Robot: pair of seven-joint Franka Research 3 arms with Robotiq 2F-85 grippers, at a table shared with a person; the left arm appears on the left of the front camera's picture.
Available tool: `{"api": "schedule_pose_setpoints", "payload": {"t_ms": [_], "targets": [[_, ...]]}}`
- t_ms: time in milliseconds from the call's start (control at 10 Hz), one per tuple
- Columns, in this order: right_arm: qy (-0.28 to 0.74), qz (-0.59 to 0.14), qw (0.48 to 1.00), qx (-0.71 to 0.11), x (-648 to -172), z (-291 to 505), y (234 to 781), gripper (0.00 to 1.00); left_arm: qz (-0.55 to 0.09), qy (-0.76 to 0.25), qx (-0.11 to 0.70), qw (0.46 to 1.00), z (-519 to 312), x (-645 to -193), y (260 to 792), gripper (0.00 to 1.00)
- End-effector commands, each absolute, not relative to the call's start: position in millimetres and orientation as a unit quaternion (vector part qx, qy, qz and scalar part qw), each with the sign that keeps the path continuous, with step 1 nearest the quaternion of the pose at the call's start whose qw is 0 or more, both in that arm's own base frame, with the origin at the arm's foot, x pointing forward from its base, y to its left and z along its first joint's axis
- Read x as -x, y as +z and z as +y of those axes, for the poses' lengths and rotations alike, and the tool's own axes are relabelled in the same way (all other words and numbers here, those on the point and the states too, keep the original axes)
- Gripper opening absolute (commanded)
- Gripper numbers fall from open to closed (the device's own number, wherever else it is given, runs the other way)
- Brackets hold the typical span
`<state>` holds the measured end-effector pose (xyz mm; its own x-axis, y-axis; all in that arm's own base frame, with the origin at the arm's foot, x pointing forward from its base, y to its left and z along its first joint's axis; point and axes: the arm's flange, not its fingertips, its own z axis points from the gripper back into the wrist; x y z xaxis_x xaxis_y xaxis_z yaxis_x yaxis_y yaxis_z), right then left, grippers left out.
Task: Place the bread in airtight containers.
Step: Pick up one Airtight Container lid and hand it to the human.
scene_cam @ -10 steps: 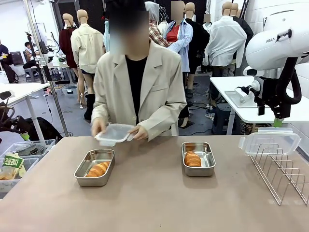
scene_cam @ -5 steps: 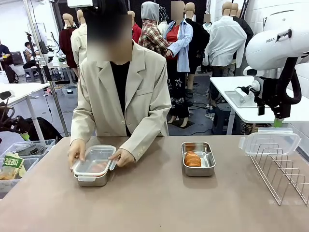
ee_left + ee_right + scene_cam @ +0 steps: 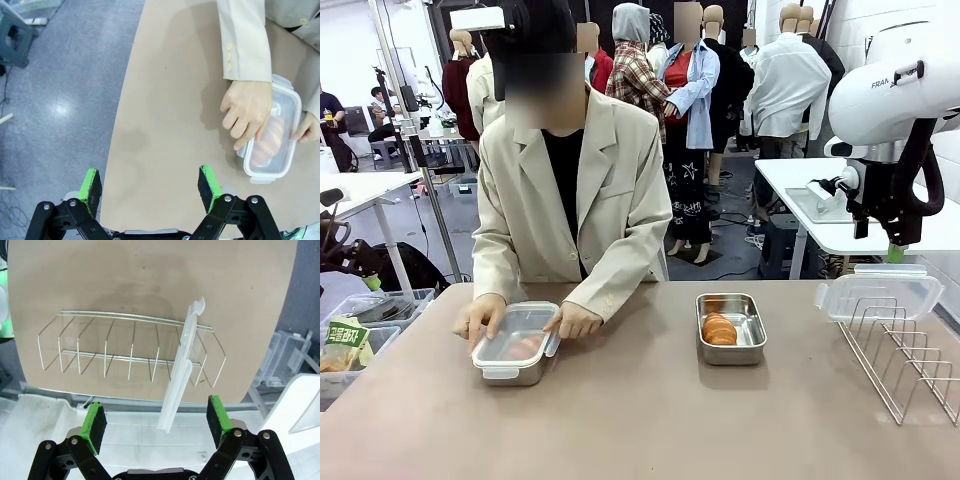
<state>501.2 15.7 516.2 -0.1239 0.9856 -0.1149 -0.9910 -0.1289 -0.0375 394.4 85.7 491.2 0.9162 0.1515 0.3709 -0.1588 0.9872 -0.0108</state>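
At the table's left, a steel airtight container (image 3: 515,347) holds one bread (image 3: 270,140), seen through the clear lid lying on it. The person's hands (image 3: 480,315) press on that lid. The other airtight container (image 3: 731,328) stands uncovered mid-table with a bread (image 3: 719,329) in it. A second clear lid (image 3: 877,293) stands on edge in the wire rack (image 3: 910,365). My left gripper (image 3: 150,185) hangs open above the table's left edge, well short of the covered container (image 3: 272,130). My right gripper (image 3: 157,420) is open above the rack (image 3: 130,350) and its lid (image 3: 182,370).
The person in a beige jacket (image 3: 570,190) stands at the far side, leaning over the left container. My right arm (image 3: 895,110) rises at the right edge. Plastic bins (image 3: 360,320) sit left of the table. Bare tabletop (image 3: 640,420) lies in front.
The person has lowered the clear lid from in front of the chest onto the left container and now presses it with both hands. Neither arm has moved.
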Motion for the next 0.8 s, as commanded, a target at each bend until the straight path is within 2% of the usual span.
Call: {"api": "schedule_pose_setpoints", "payload": {"t_ms": [0, 700], "targets": [[0.753, 0.026, 0.655, 0.050, -499.5, 14.6, 518.7, 1.00, -0.187, 0.080, -0.009, 0.979, 86.2, -394.0, 492.4, 1.00], [0.753, 0.026, 0.655, 0.050, -499.5, 14.6, 518.7, 1.00, -0.187, 0.080, -0.009, 0.979, 86.2, -394.0, 492.4, 1.00]]}}
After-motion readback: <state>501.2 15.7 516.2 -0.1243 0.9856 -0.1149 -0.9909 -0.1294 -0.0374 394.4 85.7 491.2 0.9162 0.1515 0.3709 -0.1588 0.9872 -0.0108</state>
